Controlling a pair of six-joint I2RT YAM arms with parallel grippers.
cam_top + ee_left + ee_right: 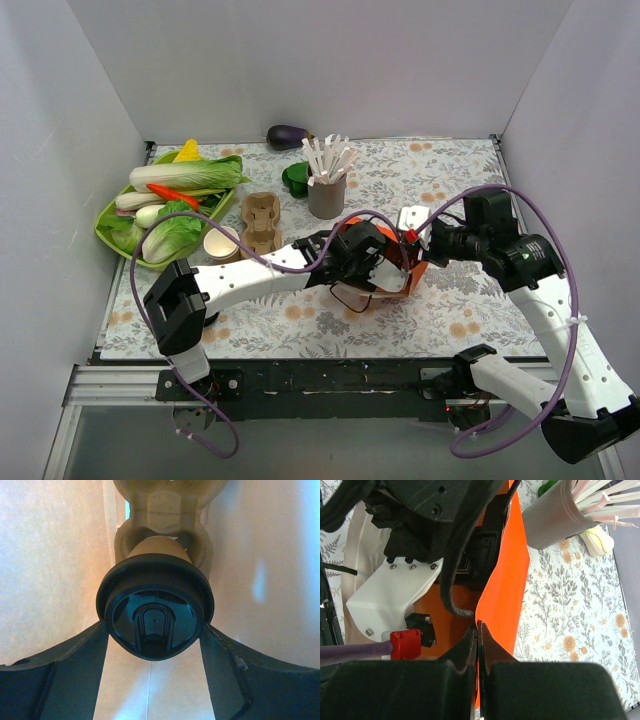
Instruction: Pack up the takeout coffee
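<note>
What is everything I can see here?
takeout coffee: one, brown with black lid, inside bag
paper bag: one, orange, centre
pulp carrier: two, brown; left of bag, inside bag
stick cup: one, grey, behind bag
green item: one, left of stick cup
vegetable tray: one, green, far left
aubergine: one, purple, back edge
bowl: one, cream, beside tray
left gripper: one, black, shut on coffee
right gripper: one, black, pinching bag's edge
</note>
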